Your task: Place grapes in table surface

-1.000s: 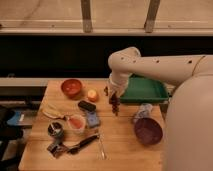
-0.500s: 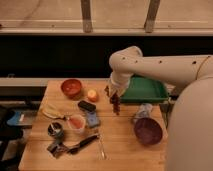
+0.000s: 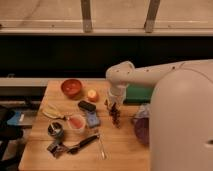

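Note:
The grapes [image 3: 116,116], a small dark maroon bunch, hang straight down from my gripper [image 3: 113,105] over the middle of the table surface [image 3: 120,150]. The bunch's lower end is at or just above the wood; I cannot tell whether it touches. The gripper points down and is shut on the top of the bunch. The white arm reaches in from the right.
A purple bowl [image 3: 141,131] sits right of the grapes and a green tray [image 3: 138,94] behind them. To the left are an orange fruit [image 3: 92,95], a red bowl [image 3: 71,87], a black object [image 3: 86,106], a blue object [image 3: 92,118], a red cup [image 3: 76,121], a banana [image 3: 52,113], a can [image 3: 55,131] and utensils [image 3: 80,146].
The gripper has come down a little toward the table with the grapes hanging from it. Everything else on the table is where it was.

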